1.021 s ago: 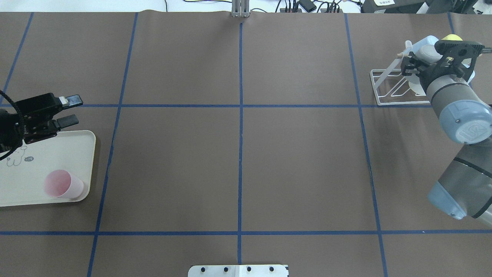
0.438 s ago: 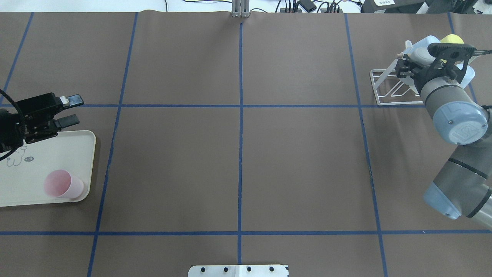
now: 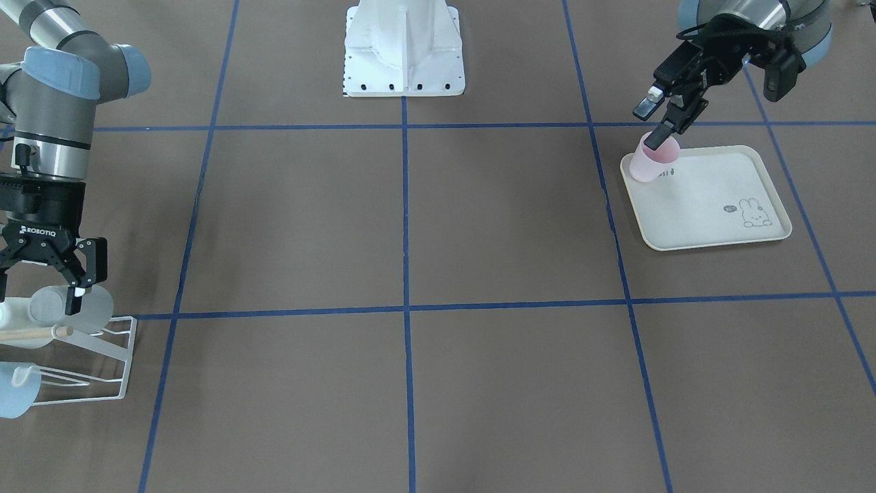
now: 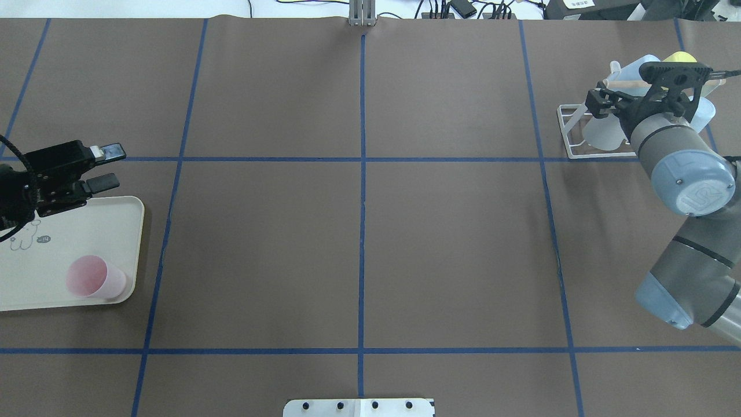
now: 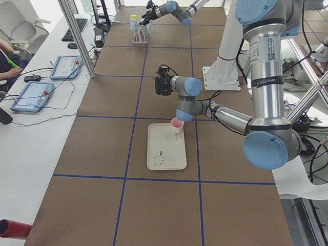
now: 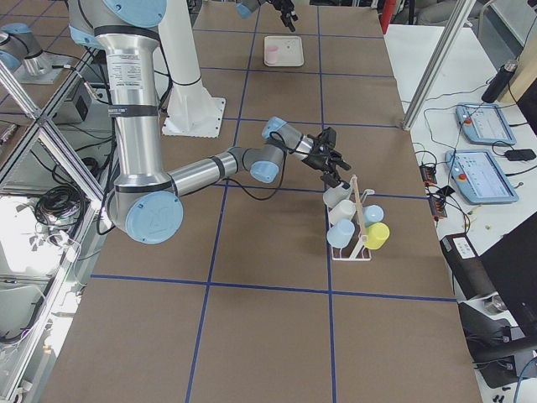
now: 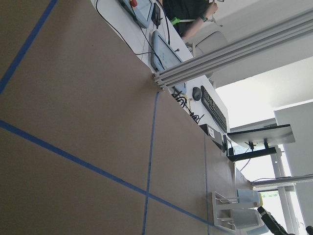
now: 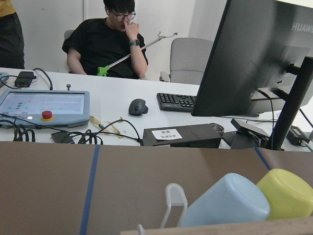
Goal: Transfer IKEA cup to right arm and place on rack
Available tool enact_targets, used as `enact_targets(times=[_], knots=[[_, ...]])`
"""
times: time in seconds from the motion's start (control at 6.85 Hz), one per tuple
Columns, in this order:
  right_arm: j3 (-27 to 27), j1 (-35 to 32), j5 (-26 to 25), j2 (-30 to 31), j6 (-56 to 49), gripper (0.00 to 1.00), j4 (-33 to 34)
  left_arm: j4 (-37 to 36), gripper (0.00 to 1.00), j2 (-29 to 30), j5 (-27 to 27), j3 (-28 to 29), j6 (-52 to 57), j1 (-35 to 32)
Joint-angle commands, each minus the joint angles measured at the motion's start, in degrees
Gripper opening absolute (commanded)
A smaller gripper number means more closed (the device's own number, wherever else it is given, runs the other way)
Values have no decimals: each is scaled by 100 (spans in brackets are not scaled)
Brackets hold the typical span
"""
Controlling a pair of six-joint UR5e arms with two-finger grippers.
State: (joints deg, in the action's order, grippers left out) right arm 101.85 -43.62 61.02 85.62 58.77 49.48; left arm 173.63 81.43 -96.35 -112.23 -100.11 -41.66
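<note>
No movement at all on the left. The left gripper [image 4: 109, 167] hangs exactly where it hung a second ago, its two black fingers parted wide with nothing between them. The pale pink plastic cup [image 4: 95, 278] stands mouth up below it and back toward the robot, unmoved. It sits in a corner of the cream rectangular rabbit-print tray [image 4: 69, 231], whose far edge lies under the gripper's body. From across the table the gripper's lower finger lines up with the cup's rim, but the overhead view shows the two well apart.

The action is on the right. The right gripper [image 3: 37, 286] has eased sideways over the low white wire-frame rack with its thin wooden rod [image 4: 566, 139]. A second ago it sat farther in above the racked cups; now it is nearer the rack's end that faces the table's centre. Its jaws point outward and a little down and stand wide, gripping nothing. Just under its fingertips a pale grey plastic cup [image 3: 96, 306] lies on its side on the rack. One fingertip overlaps it in the front view, and whether they touch cannot be told. Beyond the gripper, a light blue plastic cup [image 8: 227, 203] and a yellow plastic cup [image 8: 288, 193] rest side by side on the rack.
</note>
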Motion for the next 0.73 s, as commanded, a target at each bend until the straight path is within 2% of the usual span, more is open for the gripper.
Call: enact_targets(times=[0.0,0.15,0.29,0.58], knots=[[457,-129,566,68,-103,100,18,-667,99,-30,-836,-53,680,-550],[650,-182,917,69,-94,100,18,-1169,100,-74,-1503,-36,1190,-1033],[844,-269,1347,69,-94,100,148,-1522,100,-405,-2005,-36,2066,-1272],[1231,-524,2417,60,-94,100,422,-1692,100,-1291,-2090,-27,3580,-1336]])
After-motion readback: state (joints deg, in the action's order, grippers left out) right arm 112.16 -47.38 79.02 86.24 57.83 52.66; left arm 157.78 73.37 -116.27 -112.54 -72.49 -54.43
